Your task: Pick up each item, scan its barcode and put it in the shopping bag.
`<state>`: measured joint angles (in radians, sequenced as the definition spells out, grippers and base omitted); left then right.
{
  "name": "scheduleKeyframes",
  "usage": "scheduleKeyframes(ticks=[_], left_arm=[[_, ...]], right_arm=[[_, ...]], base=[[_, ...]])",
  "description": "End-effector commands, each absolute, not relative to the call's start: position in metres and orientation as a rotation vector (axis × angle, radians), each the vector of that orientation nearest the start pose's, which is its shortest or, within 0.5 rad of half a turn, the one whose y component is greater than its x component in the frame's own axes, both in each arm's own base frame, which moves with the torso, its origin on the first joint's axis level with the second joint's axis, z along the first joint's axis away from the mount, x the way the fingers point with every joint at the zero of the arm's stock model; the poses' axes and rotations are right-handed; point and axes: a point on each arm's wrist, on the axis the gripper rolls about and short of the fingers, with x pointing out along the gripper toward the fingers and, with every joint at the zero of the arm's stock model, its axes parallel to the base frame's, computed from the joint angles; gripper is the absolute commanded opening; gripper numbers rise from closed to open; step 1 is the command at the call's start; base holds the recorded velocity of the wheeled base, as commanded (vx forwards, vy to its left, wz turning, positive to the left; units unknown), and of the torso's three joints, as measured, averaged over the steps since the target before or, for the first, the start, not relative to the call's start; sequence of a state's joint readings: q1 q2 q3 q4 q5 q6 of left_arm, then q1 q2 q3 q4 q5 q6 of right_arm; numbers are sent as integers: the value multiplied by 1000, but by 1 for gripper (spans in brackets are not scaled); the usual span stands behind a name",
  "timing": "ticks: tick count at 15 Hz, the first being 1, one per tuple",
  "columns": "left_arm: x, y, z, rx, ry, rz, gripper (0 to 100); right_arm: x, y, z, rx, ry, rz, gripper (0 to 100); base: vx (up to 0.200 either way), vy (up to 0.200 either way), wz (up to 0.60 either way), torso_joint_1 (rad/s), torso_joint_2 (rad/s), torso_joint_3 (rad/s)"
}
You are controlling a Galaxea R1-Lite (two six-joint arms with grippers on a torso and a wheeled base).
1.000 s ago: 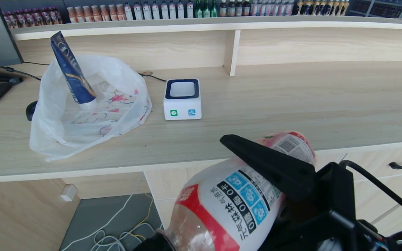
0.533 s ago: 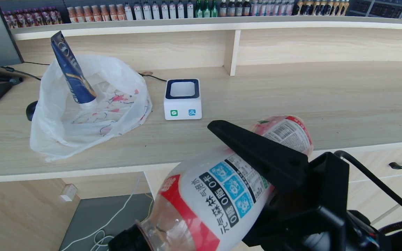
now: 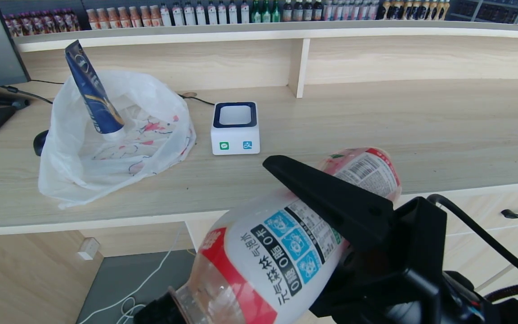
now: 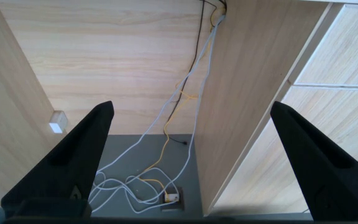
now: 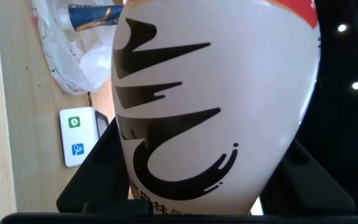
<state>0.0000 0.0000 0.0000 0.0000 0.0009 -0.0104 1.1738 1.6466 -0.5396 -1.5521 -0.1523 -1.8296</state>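
bottle: the bottle (image 3: 268, 256) is held in the air in front of the counter's (image 3: 376, 135) front edge, close under the head camera, not resting on anything.
long axis: it lies almost flat. The neck end points back toward the robot and to its left, and the base end points forward over the counter's edge.
barcode: the barcode (image 3: 364, 167) sits on the label near the base end and faces upward.
right gripper: the right gripper (image 3: 301, 198) is clamped across the bottle's middle, one black finger over the label. The right wrist view shows a finger on each side of the body.
scanner: the scanner (image 3: 235, 128) stands on the counter, forward and to the left of the bottle and well apart from it, with its window facing up.
key relation: barcode and window both face up. Judgement: the bottle needs carrying forward and left, then rolling so that the barcode faces down over the window.
shopping bag: the shopping bag (image 3: 115, 135) lies open just to the left of the scanner, with a blue tube (image 3: 92, 90) standing in it.
left gripper: the left gripper (image 4: 191, 162) hangs below the counter with its jaws spread wide and nothing between them, loose cables (image 4: 148, 180) on the floor beneath it.
nearer arm: the right arm, since it already holds the bottle.
step: judged as pickup done, scan not yet made.
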Motion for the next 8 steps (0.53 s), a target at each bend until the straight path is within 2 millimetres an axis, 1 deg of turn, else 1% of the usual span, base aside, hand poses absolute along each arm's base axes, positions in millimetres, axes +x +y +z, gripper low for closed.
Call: scheduleKeyframes(ticks=[1,8], left_arm=[[-23,0,75,-11,0,0,100],[-23,0,75,-11,0,2,100]], right_arm=[[104,241,219,-1351,-1135,353,0],[106,249,222,-1406,-1177,305,0]], base=[[0,0,0,0,0,0],[0,0,0,0,0,0]])
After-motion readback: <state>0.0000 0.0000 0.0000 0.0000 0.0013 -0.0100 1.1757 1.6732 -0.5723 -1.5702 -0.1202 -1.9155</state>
